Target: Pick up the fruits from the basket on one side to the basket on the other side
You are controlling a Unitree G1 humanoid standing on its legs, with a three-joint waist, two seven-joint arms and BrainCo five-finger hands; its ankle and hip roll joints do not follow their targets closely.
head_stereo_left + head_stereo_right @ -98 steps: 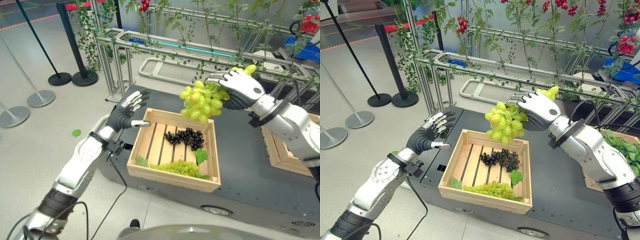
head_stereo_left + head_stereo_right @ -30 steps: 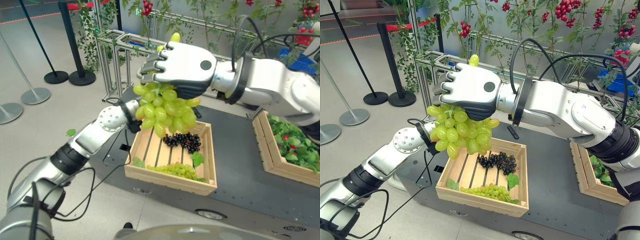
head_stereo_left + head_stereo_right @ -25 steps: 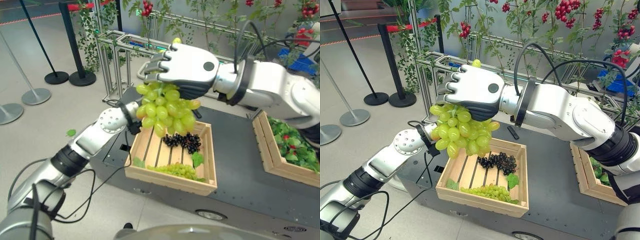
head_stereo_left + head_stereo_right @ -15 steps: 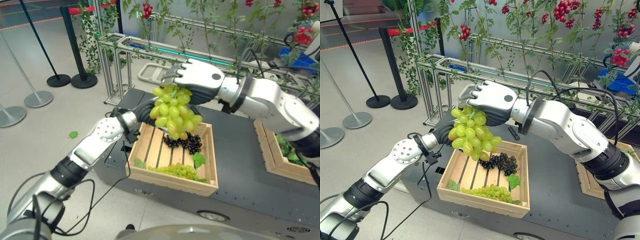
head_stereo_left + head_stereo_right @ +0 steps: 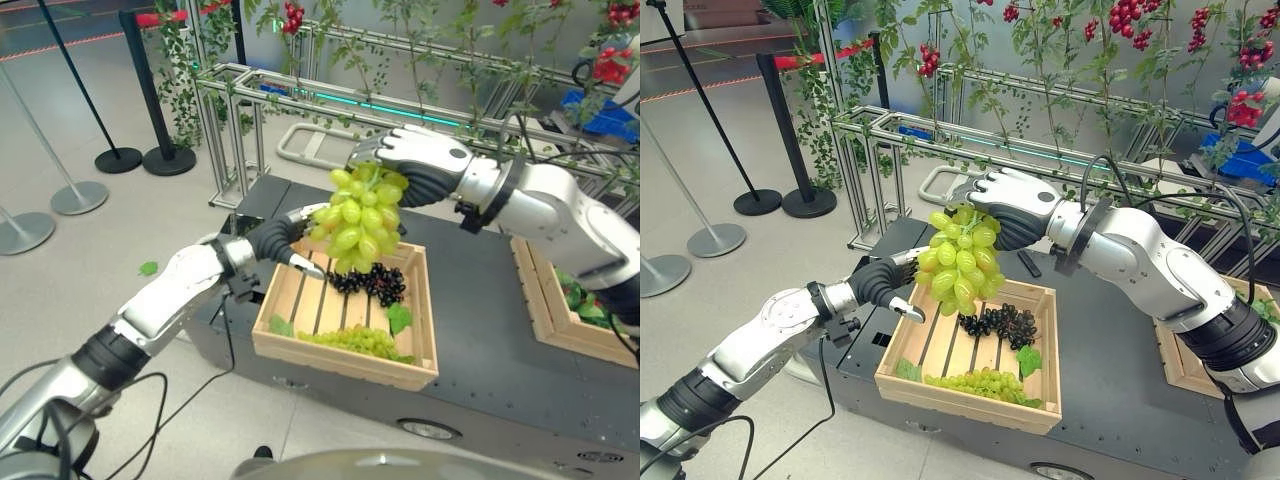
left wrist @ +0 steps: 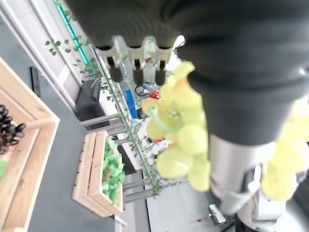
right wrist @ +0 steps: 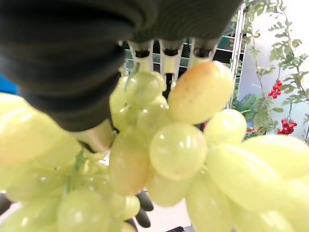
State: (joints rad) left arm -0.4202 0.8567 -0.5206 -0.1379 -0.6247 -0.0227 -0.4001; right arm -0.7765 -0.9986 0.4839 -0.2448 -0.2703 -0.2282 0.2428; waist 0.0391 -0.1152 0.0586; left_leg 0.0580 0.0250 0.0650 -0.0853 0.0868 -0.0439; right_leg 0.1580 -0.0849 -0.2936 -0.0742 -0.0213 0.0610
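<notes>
My right hand (image 5: 420, 160) is shut on the top of a big green grape bunch (image 5: 358, 222), which hangs above the far left corner of the left wooden crate (image 5: 340, 365). The grapes (image 7: 178, 150) crowd the right wrist view under curled fingers. My left hand (image 5: 268, 240) reaches in from the left beside the bunch, open, with straight fingers (image 6: 116, 72) close to the grapes (image 6: 181, 140). A black grape bunch (image 5: 372, 283), a smaller green bunch (image 5: 355, 338) and a leaf lie in the left crate. The right crate (image 5: 540, 300) holds leaves and red fruit.
Both crates stand on a dark platform (image 5: 480, 330). A metal frame with vines (image 5: 300, 90) runs behind it. Barrier posts (image 5: 160, 155) stand on the floor at the far left. A small black object (image 5: 1028, 263) lies on the platform behind the left crate.
My right hand has carried the green bunch away from the camera and lower, toward the left crate. My left hand, earlier hidden behind the bunch, now shows beside it with fingers stretched out.
</notes>
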